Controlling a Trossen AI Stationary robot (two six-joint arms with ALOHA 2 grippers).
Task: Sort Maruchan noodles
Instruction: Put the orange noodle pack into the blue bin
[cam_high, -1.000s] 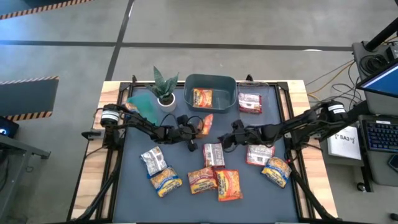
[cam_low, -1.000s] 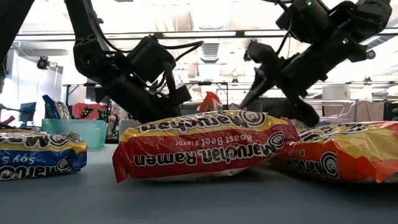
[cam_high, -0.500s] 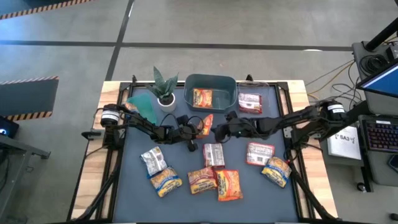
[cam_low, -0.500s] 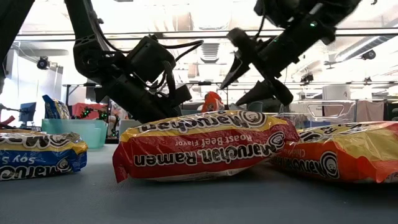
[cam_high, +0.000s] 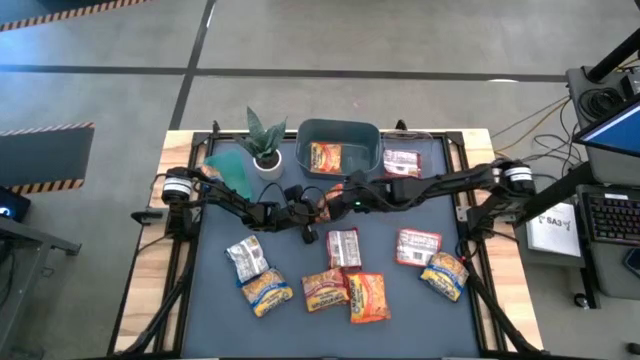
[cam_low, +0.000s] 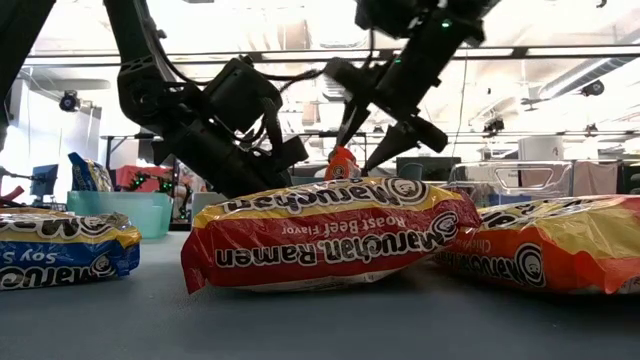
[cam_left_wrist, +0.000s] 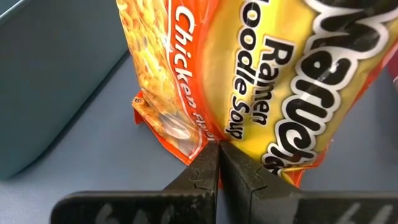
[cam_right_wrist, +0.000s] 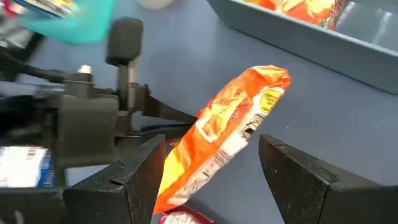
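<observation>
My left gripper, near the mat's middle, is shut on an orange Chicken-flavour Maruchan packet, which stands on edge in front of a grey-blue bin. My right gripper has reached in from the right. It is open, and in the right wrist view its fingers stand on either side of that packet without touching it. The bin holds another orange packet. A red-and-white packet lies to the right of the bin. My left gripper pinches the orange packet's sealed edge between its two shut fingers, which slant down from the table's left. The packet stands on edge, tilted. I cannot tell whether its lower end rests on the mat.
Several more packets lie flat on the near half of the mat, among them a red-and-white one, a red one, an orange one and a blue-yellow one. A potted plant and a teal object stand at the far left.
My right gripper has swung from the mat's right part toward the table's left and far edge, rising, and now stands open around the orange packet. My left gripper and the packet have kept still.
</observation>
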